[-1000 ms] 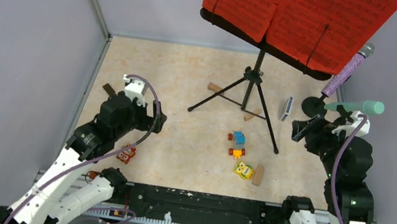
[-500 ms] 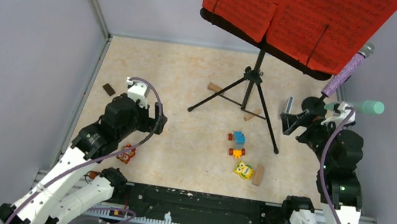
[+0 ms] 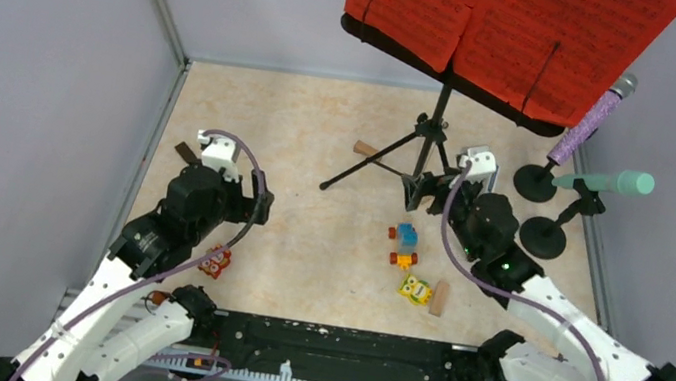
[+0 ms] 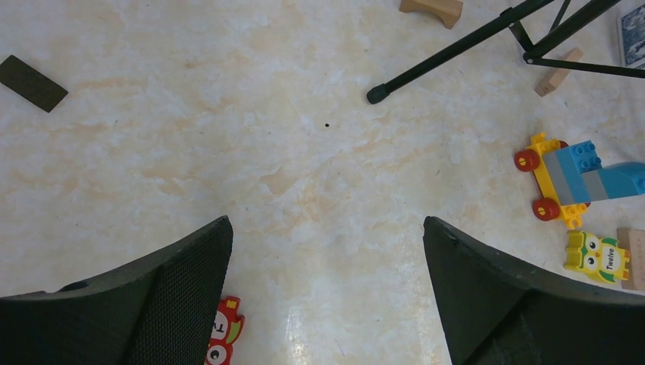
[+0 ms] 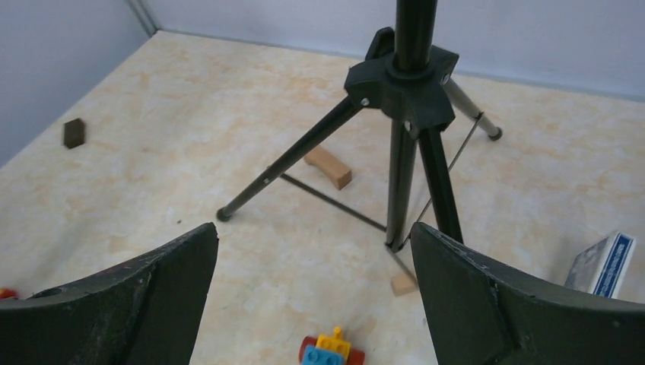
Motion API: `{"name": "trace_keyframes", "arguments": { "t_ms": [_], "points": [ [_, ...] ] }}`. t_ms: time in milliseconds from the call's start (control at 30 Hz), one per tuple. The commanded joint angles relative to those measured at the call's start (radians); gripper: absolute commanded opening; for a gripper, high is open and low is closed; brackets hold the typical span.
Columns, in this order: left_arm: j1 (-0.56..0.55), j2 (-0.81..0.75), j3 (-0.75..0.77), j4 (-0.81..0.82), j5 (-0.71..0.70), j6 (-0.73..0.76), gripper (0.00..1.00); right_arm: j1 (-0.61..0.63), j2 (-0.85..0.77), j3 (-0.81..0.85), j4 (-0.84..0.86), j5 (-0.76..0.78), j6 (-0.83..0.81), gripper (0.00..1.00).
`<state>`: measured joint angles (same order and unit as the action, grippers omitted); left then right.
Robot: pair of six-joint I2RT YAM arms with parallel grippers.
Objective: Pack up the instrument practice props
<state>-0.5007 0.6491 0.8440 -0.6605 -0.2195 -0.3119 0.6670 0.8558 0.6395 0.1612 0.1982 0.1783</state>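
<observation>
The black music rack (image 3: pixel 435 58) carries red sheet-music pages (image 3: pixel 501 23) at the back, on a tripod (image 3: pixel 429 149). At the right, a purple microphone (image 3: pixel 592 122) and a mint-green microphone (image 3: pixel 613 181) sit in two round-based holders (image 3: pixel 534 183) (image 3: pixel 543 237). My right gripper (image 3: pixel 422 193) is open just in front of the tripod. In the right wrist view the tripod hub (image 5: pixel 403 80) and legs stand ahead of the open right gripper (image 5: pixel 314 232). My left gripper (image 3: pixel 258 202) hangs open over bare floor, holding nothing (image 4: pixel 327 228).
Toy brick car (image 3: pixel 402 241), yellow owl figure (image 3: pixel 415 289) and red owl figure (image 3: pixel 215 260) lie on the floor. A wooden arch block (image 5: pixel 328 167), a small dark block (image 4: pixel 32 83) and a blue-edged box (image 5: pixel 601 265) are nearby. Grey walls enclose the floor.
My right arm has swung left from beside the microphone holders to the tripod's front. The left arm has shifted slightly back and to the left. Both grippers stayed open.
</observation>
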Motion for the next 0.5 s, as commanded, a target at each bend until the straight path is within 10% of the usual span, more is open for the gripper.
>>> {"name": "trace_keyframes", "arguments": {
  "t_ms": [0,467],
  "points": [
    [-0.002,-0.025,0.050,-0.021,0.009,-0.027,0.99,0.007,0.148,0.044,0.347,0.116,-0.124,0.95],
    [-0.002,-0.200,-0.021,0.029,0.007,-0.025,0.99,-0.040,0.433,0.188,0.628,0.283,-0.206,0.83]
  ]
}}
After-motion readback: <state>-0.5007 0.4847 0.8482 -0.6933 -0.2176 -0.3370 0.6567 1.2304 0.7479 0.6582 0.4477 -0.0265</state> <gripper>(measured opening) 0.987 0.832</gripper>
